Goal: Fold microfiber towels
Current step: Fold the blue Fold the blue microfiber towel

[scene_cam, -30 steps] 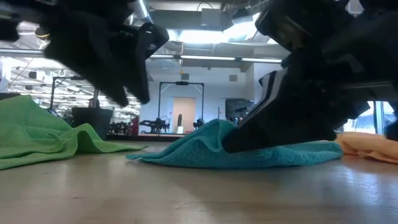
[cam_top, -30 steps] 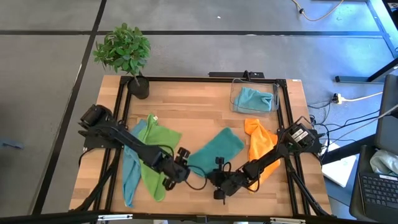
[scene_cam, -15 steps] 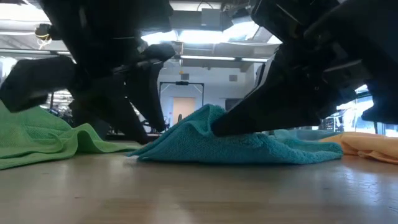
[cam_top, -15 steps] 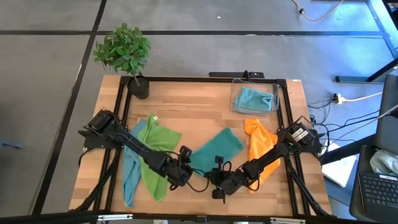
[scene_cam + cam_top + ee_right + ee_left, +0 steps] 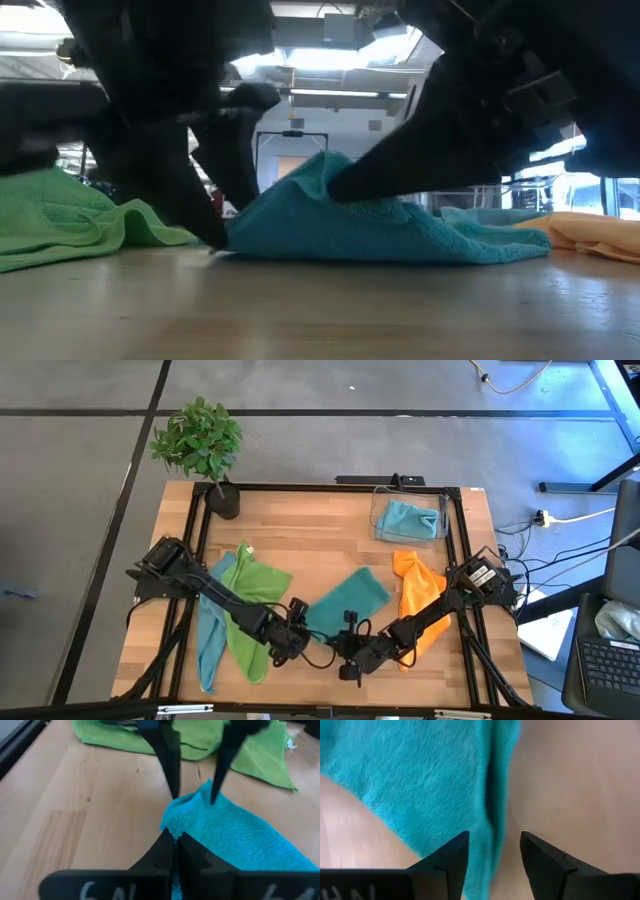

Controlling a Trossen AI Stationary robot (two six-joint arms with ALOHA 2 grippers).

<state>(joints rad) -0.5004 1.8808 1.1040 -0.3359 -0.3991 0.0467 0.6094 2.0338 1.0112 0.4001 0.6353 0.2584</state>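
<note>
On the wooden table [image 5: 300,530], five soft microfiber towels are in view: one teal towel [image 5: 345,600] near the middle of the front half, one lime green towel [image 5: 255,595] to its left, one light blue towel [image 5: 208,630] partly under the green one along the left side, one orange towel [image 5: 413,595] to the right, and a second light blue towel [image 5: 410,518] bunched inside the single clear plastic bin [image 5: 378,525] at the back right. Nothing else shows in the bin. One potted green plant [image 5: 200,445] stands at the back left corner.

Both dark arms meet at the front corner of the teal towel. The left gripper [image 5: 297,632] sits just at the towel's near left edge with its two fingers [image 5: 445,865] spread apart, straddling the cloth's edge but clamped on nothing; the left wrist view shows the teal pile running between and beyond them over bare wood. The right gripper [image 5: 347,643] has its fingers [image 5: 165,852] pressed together, pinching the teal towel's corner, and the low view shows that corner raised into a peak [image 5: 320,165] off the tabletop while the remainder of the cloth lies flat. From the right wrist view, the left gripper's fingertips [image 5: 172,780] stand on either side of the lifted teal fold, with the green towel spread behind them.
</note>
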